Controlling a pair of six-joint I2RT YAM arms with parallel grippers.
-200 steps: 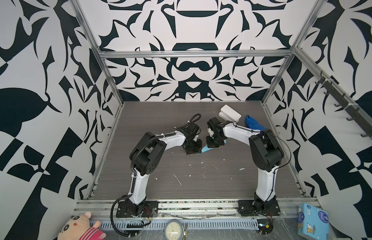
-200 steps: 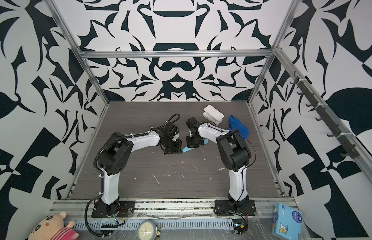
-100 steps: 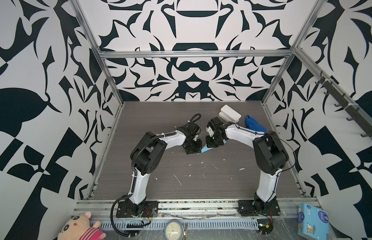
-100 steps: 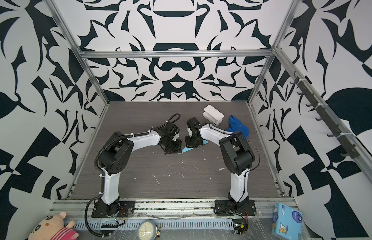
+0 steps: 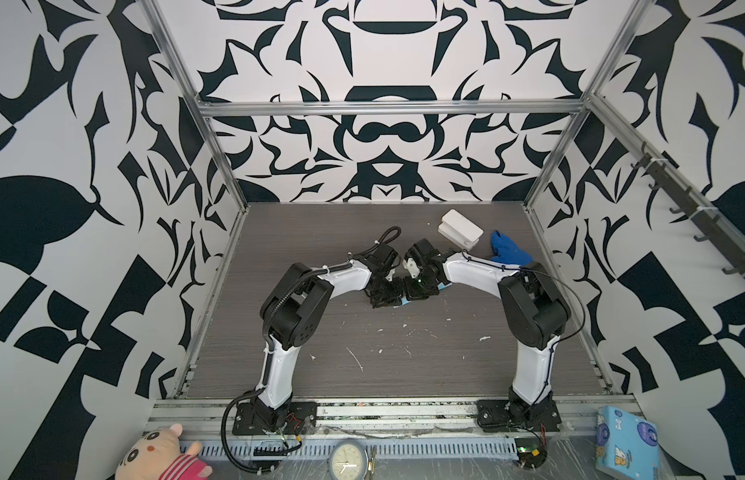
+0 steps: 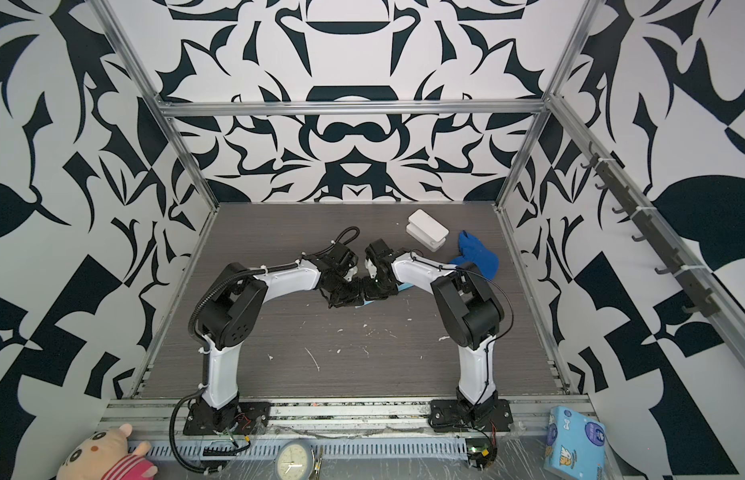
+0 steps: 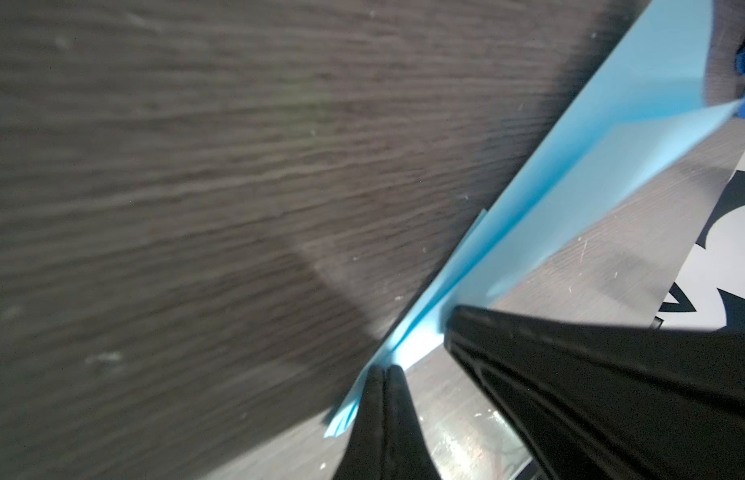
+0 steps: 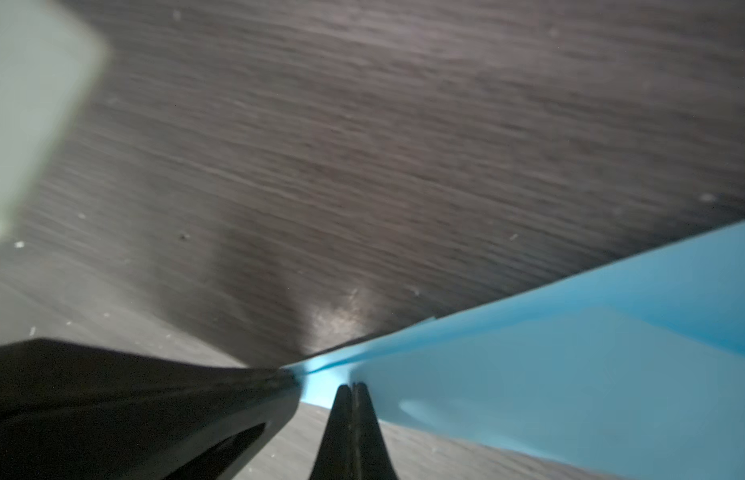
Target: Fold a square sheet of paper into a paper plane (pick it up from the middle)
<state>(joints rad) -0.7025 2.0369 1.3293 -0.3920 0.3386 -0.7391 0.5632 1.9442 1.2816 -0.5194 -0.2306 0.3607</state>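
Note:
The sheet of paper (image 7: 570,183) is light blue and folded into a long narrow pointed shape with layered creases, lying on the dark table. In both top views only slivers of the paper (image 5: 404,304) (image 6: 364,304) show under the two wrists. My left gripper (image 7: 385,370) (image 5: 387,297) (image 6: 346,297) is shut, its tips pressed down at the paper's edge near the pointed end. My right gripper (image 8: 353,386) (image 5: 416,293) (image 6: 377,291) is shut too, tips resting on the paper (image 8: 570,374) beside a raised flap. The two grippers stand close together, almost touching.
A white box (image 5: 460,229) and a royal-blue cloth lump (image 5: 508,249) lie at the back right. White scraps (image 5: 356,357) dot the table's front half. In front of the table are a printed light-blue box (image 5: 626,444), a plush toy (image 5: 163,457) and a clock (image 5: 348,461).
The right gripper has slid a little along the paper toward the left gripper. The left gripper has hardly moved. Both stayed shut.

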